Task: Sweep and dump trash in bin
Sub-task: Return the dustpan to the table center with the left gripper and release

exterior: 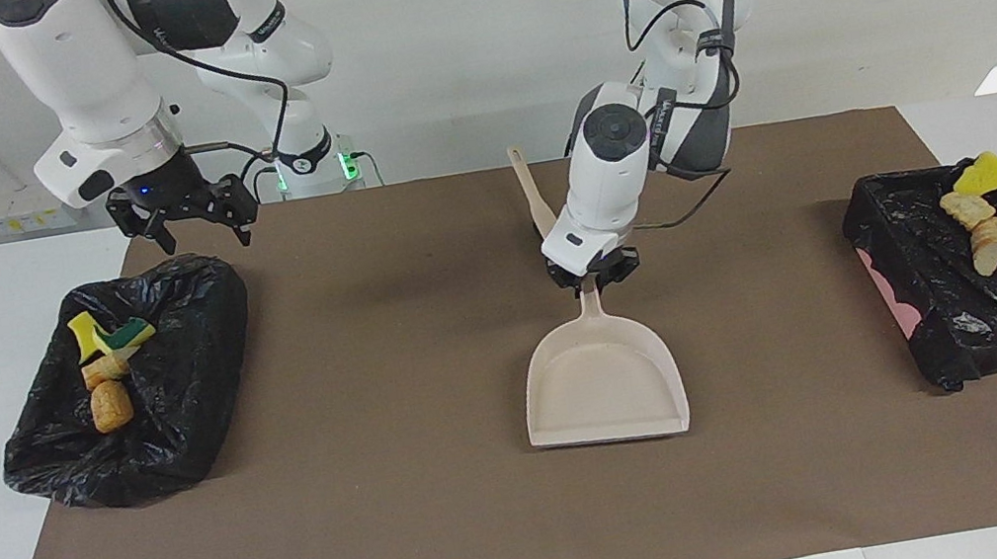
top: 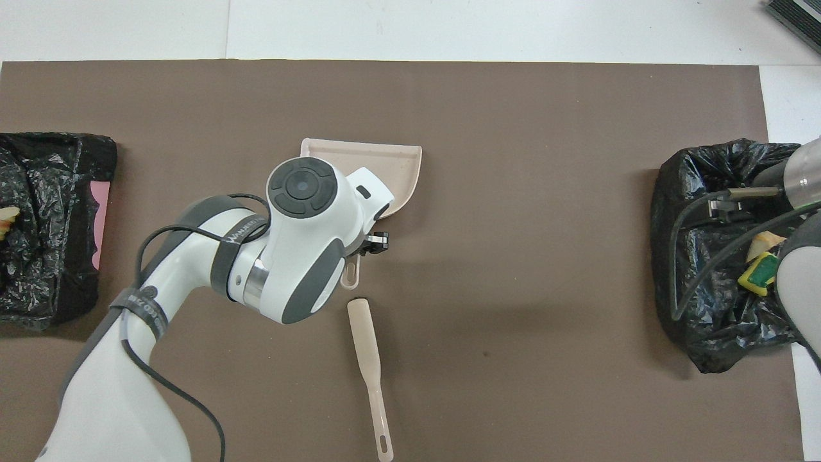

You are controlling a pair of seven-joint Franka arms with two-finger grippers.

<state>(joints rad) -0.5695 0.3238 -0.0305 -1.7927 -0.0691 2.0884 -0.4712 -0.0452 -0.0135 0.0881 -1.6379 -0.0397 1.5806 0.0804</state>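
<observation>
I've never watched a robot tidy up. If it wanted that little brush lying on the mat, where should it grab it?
Probably the brush by its slim handle, from straight above, fingers either side. It lies flat on the brown mat, handle toward the robots, bristle end close by the left gripper, which holds the dustpan. The open right gripper, over a trash bag, is free.
</observation>
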